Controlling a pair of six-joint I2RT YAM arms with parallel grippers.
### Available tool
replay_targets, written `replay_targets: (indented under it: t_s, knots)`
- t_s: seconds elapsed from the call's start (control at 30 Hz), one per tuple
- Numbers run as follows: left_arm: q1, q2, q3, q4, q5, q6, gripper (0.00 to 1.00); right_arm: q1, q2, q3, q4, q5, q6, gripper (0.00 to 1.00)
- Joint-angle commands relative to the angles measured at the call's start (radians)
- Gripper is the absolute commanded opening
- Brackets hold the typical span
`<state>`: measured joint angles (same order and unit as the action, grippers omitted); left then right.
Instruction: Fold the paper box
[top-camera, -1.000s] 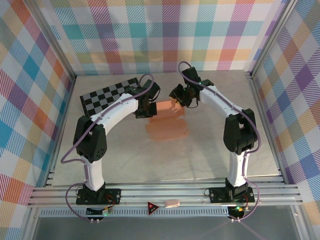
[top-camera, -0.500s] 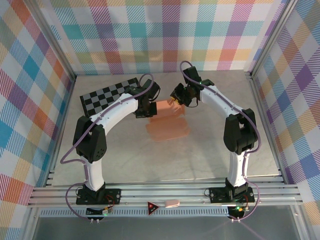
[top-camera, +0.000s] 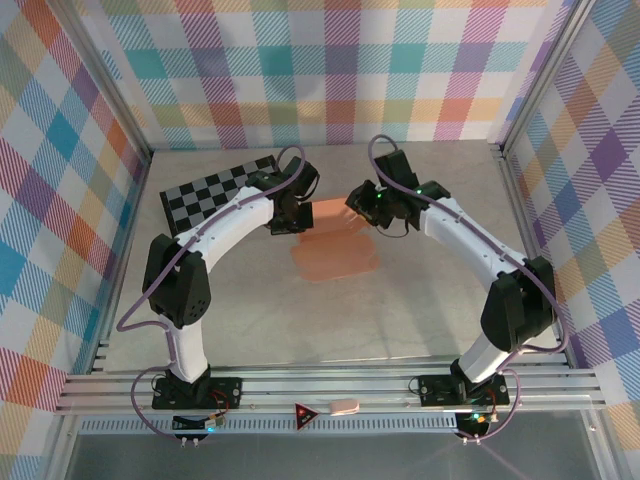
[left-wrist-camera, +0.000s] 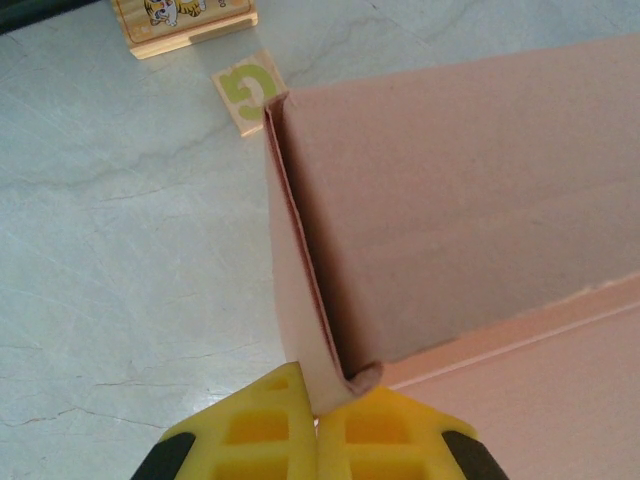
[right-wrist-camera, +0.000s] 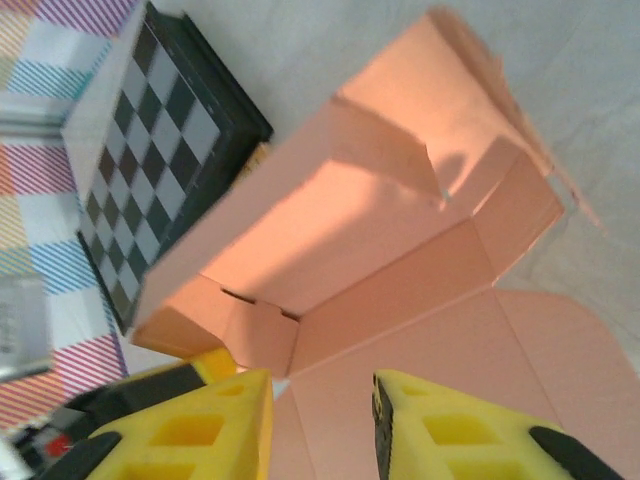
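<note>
Right arm has swung outward since the frame one second back: its elbow now sits nearer the right-hand wall and lower in the top view, while the wrist has stayed beside the box. Left arm shows no noticeable change of position.

Table (top-camera: 250, 310): pale marbled surface carrying all items.

Checkered board (top-camera: 215, 190): black and grey, lying flat at the far left of the table, slightly skewed.

Paper box (top-camera: 335, 245): salmon-orange card, partly formed, at the far centre of the table, near the board's right end and between the two grippers. One long wall stands raised along the far side; a flat panel lies on the table toward the near side. In the right wrist view the short end flaps are partly turned in.

Left gripper (left-wrist-camera: 317, 400): yellow fingers closed together, pinching the lower corner of the box's raised wall at its left end.

Right gripper (right-wrist-camera: 322, 385): fingers parted with a clear gap, poised over the box's open interior, holding nothing.

Picture block (left-wrist-camera: 185, 22): tan wood, on the table beyond the box's left corner.

Letter tile (left-wrist-camera: 250, 88): tan with a green character, just beside that corner; contact cannot be confirmed.
</note>
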<state>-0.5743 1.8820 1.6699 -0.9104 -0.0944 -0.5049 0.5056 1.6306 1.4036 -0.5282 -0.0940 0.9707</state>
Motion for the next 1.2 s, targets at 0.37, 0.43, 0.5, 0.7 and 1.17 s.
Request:
replay_targets:
  t_s: [0.37, 0.43, 0.5, 0.7, 1.17]
  knots:
    - [-0.006, -0.032, 0.033, -0.010, 0.005, 0.014, 0.00, -0.042, 0.163, 0.000, -0.030, 0.027, -0.080, 0.39]
    - [-0.006, -0.031, 0.036, -0.013, 0.004, 0.014, 0.00, -0.044, 0.176, 0.003, -0.026, 0.029, -0.084, 0.39]
    - [-0.006, -0.031, 0.038, -0.013, 0.006, 0.014, 0.00, -0.044, 0.190, 0.010, -0.035, 0.034, -0.087, 0.39]
    - [-0.006, -0.026, 0.047, -0.014, 0.010, 0.016, 0.00, -0.047, 0.207, 0.006, -0.021, 0.037, -0.091, 0.38]
    - [-0.007, -0.020, 0.045, -0.012, 0.020, 0.018, 0.00, -0.035, 0.253, 0.080, 0.021, 0.007, -0.116, 0.26]
